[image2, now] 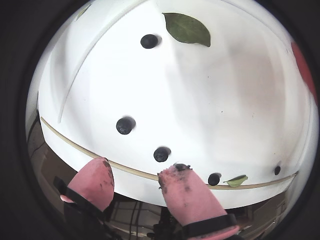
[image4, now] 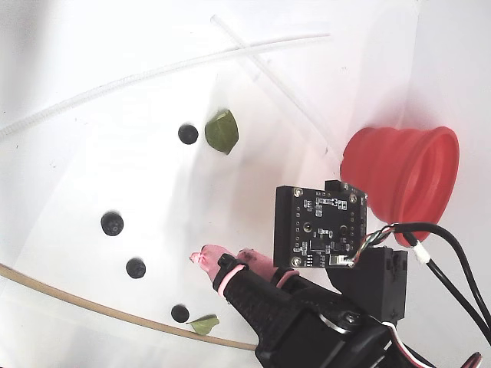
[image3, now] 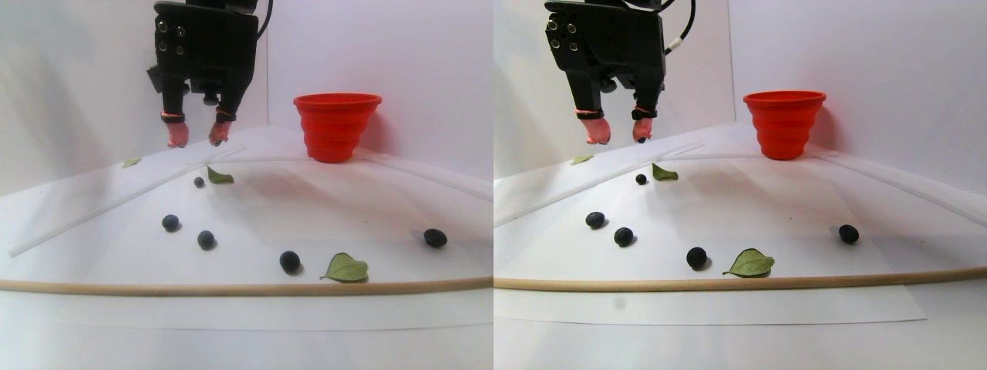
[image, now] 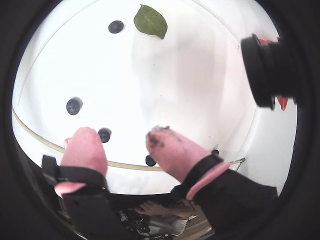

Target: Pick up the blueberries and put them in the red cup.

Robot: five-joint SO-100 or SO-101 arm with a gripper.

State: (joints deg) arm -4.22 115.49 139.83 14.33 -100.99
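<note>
the hand (image3: 199, 143) is hanging parted and empty above the tabletop (image3: 370, 208); blueberries (image3: 206, 240) are lying scattered among leaves (image3: 345, 268), red cup (image3: 336, 126) standing at its 3 o'clock in the stereo pair view.

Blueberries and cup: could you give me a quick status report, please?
End effector open, empty, raised above the table. Five blueberries on the white sheet, none in the red cup. Green leaves lie among them, nothing blocking.

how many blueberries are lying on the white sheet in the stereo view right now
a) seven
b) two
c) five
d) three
c) five blueberries lie loose on the white sheet in the stereo pair view, none near the red cup, and the gripper hangs open and empty above them.
</note>
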